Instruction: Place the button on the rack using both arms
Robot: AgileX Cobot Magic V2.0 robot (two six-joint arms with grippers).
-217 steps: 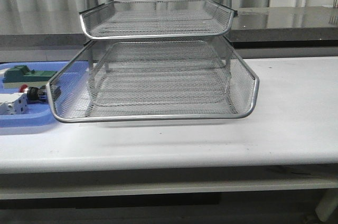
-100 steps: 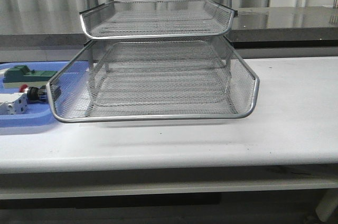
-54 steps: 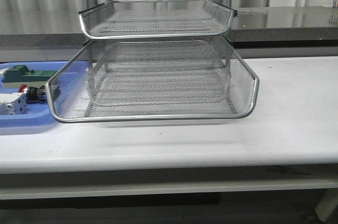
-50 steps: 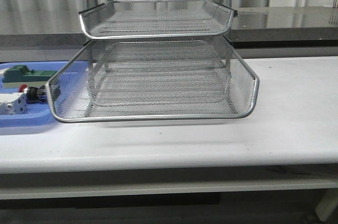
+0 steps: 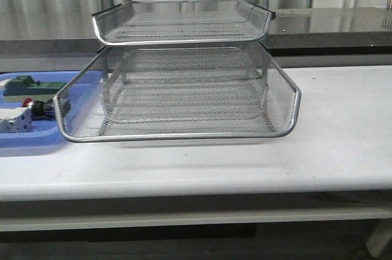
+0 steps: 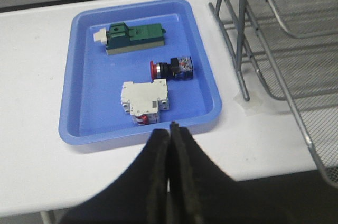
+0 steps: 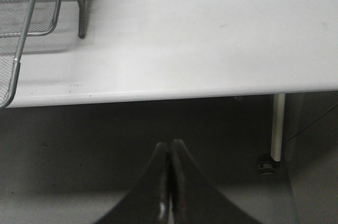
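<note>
The small push-button switch with the red mushroom cap and blue rear block [image 6: 172, 68] lay in the flat blue plastic tray [image 6: 73, 76], well ahead of the left gripper [image 6: 170, 127], whose black fingers were pressed together on nothing. A white boxy part [image 6: 145, 100] sat between fingertips and button, a green block part [image 6: 133, 36] beyond. The silver wire-mesh rack [image 5: 184, 91] stood beside the tray. The right gripper [image 7: 169, 145] hung out beyond and above the white table's [image 7: 211, 34] edge, fingers together.

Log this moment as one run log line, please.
phase: pre-grasp | button: in blue tray | rack: empty | left gripper: shut, empty | right gripper: shut, empty
</note>
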